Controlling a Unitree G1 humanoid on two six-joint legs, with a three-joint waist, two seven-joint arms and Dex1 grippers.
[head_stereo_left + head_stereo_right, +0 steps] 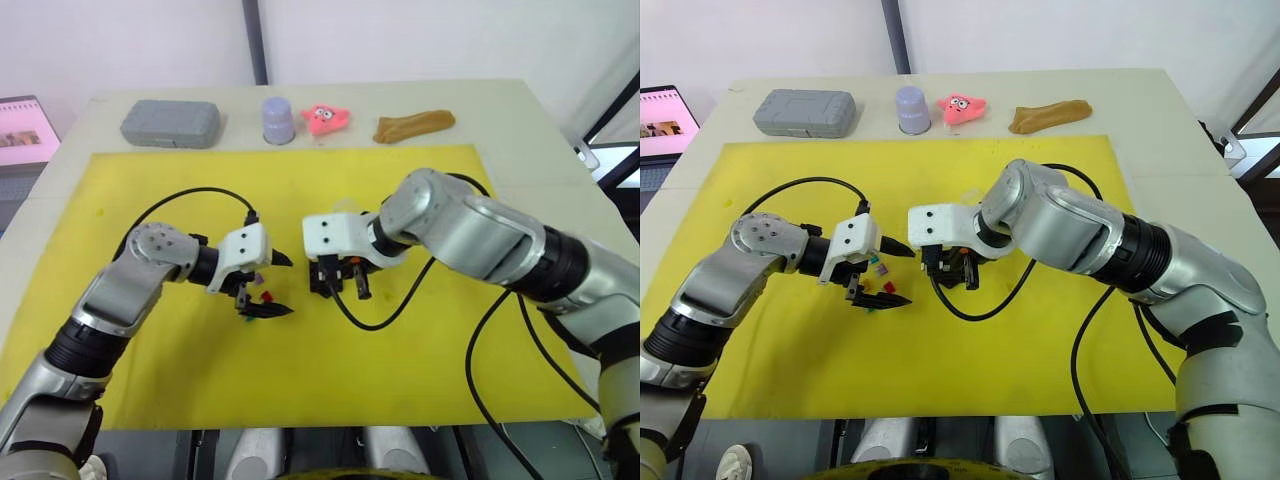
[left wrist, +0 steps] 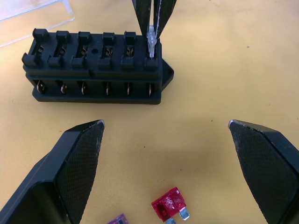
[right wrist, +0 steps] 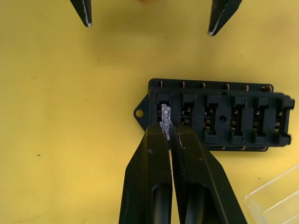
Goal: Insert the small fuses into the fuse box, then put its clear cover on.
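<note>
The black fuse box point(image 2: 93, 70) lies on the yellow mat point(image 1: 300, 370) between my two grippers. My right gripper point(image 3: 167, 128) is shut on a small grey translucent fuse point(image 3: 166, 113) and holds it upright at the box's end slot point(image 2: 152, 58), nearest the mounting ear. The other slots show bare metal clips. My left gripper point(image 2: 166, 126) stands open just short of the box, nothing between its fingers point(image 2: 77, 158). A red fuse point(image 2: 170, 204) and a purple one point(image 2: 117, 219) lie loose on the mat below it. The clear cover point(image 3: 275, 200) rests beside the box's far side.
Along the table's back edge stand a grey rounded case point(image 1: 170, 122), a lavender cup point(image 1: 278, 120), a pink star toy point(image 1: 325, 118) and a brown lump point(image 1: 413, 125). Black cables point(image 1: 380, 320) loop over the mat by both wrists. A screen point(image 1: 25, 130) sits off the table's left.
</note>
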